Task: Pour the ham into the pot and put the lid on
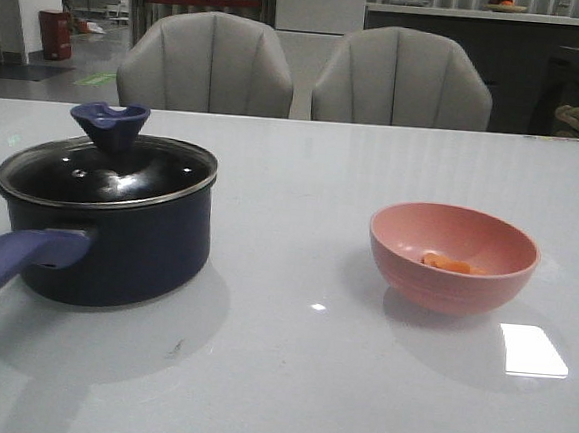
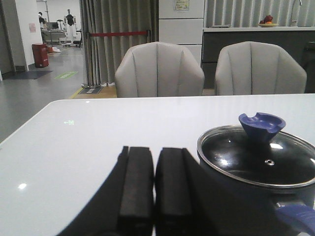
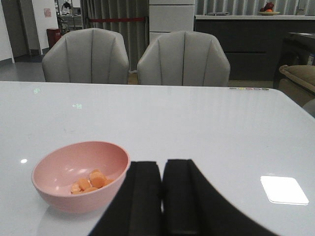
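The dark navy pot [image 1: 116, 248] stands at the table's left, its purple-blue handle [image 1: 15, 260] pointing toward the front left. The glass lid [image 1: 108, 169] with its blue-purple knob [image 1: 109, 124] sits on the pot; both also show in the left wrist view [image 2: 258, 157]. The pink bowl [image 1: 454, 258] stands at the right and holds several orange-pink ham chunks [image 1: 448, 262], also in the right wrist view [image 3: 88, 181]. My left gripper [image 2: 155, 155] is shut and empty beside the pot. My right gripper [image 3: 162, 169] is shut and empty beside the bowl. Neither gripper shows in the front view.
The white table [image 1: 287, 377] is glossy, with a bright light reflection [image 1: 533, 350] near the bowl. Two grey chairs [image 1: 206, 65] stand behind the far edge. A dark counter [image 1: 453, 49] lies farther back.
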Motion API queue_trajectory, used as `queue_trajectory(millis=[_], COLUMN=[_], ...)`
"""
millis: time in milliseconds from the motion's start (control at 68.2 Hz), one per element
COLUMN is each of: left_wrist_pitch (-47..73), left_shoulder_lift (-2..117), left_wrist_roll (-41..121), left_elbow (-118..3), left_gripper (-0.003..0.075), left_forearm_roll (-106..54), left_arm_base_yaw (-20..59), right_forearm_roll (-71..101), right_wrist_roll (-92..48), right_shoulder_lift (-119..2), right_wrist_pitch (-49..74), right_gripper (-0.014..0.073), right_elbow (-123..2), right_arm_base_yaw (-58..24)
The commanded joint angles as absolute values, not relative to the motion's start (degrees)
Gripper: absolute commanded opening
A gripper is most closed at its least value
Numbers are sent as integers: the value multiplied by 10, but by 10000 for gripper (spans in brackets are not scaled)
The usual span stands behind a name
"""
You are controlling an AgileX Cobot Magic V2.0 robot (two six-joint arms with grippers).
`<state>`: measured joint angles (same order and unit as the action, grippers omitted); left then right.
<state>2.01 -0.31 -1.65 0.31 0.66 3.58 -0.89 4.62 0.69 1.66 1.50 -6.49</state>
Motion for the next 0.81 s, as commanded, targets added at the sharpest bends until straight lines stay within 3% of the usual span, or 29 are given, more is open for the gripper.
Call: queue_trajectory(millis=[0, 792], left_wrist_pitch=[-25, -31], left_shoulder_lift=[-13, -13], left_wrist_roll=[-22, -22], left_elbow=[15, 15], left_gripper=[112, 112], left_forearm_roll=[5, 12], left_arm_base_yaw=[36, 36], right_forearm_roll=[-9, -9], right_wrist_roll=[42, 42], right_shoulder_lift=[17, 17], right_wrist_pitch=[-29, -29], right_gripper=[159, 159], right_elbow=[12, 12], right_arm_base_yaw=[-61, -61])
